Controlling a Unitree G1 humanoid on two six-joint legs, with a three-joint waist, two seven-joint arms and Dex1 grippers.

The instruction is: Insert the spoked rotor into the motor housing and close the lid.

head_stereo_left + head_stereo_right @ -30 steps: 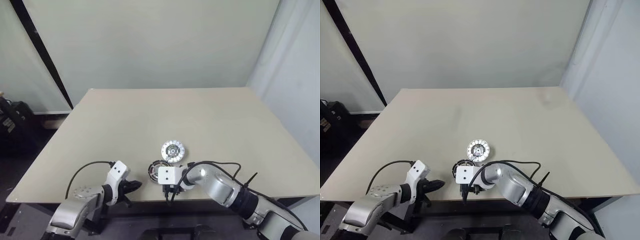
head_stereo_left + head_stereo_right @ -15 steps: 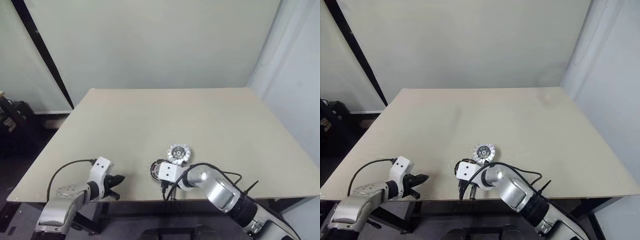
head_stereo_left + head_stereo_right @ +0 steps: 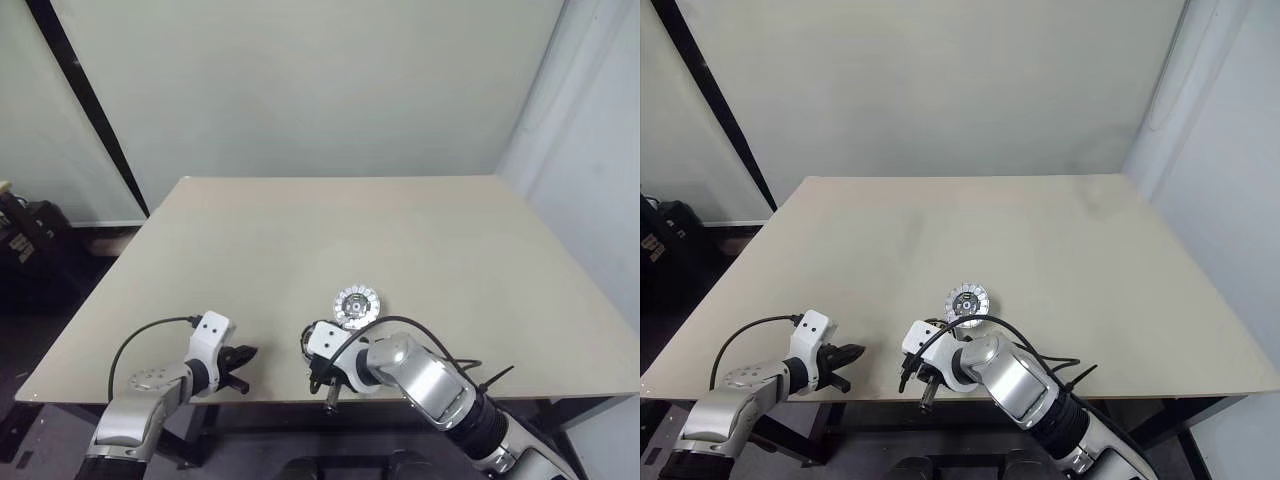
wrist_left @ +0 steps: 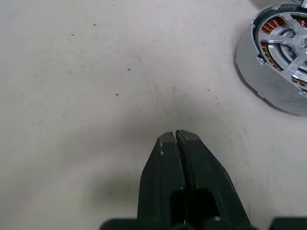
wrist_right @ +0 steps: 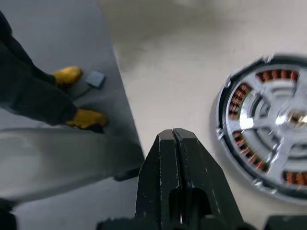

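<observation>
The rotor (image 5: pixel 278 124) sat inside the housing (image 4: pixel 268 81); both hands, left (image 4: pixel 175 136) and right (image 5: pixel 173 135), were clenched empty, lid (image 3: pixel 356 303) waiting beside.

Table (image 3: pixel 400 230): far edge, both far corners and both side edges bare, open to passage. Obstacles bunched at near-edge middle: lid (image 3: pixel 356 302), motor housing (image 5: pixel 268 143), right gripper (image 3: pixel 318 372). Left gripper (image 3: pixel 243 354) over near-left edge.
</observation>
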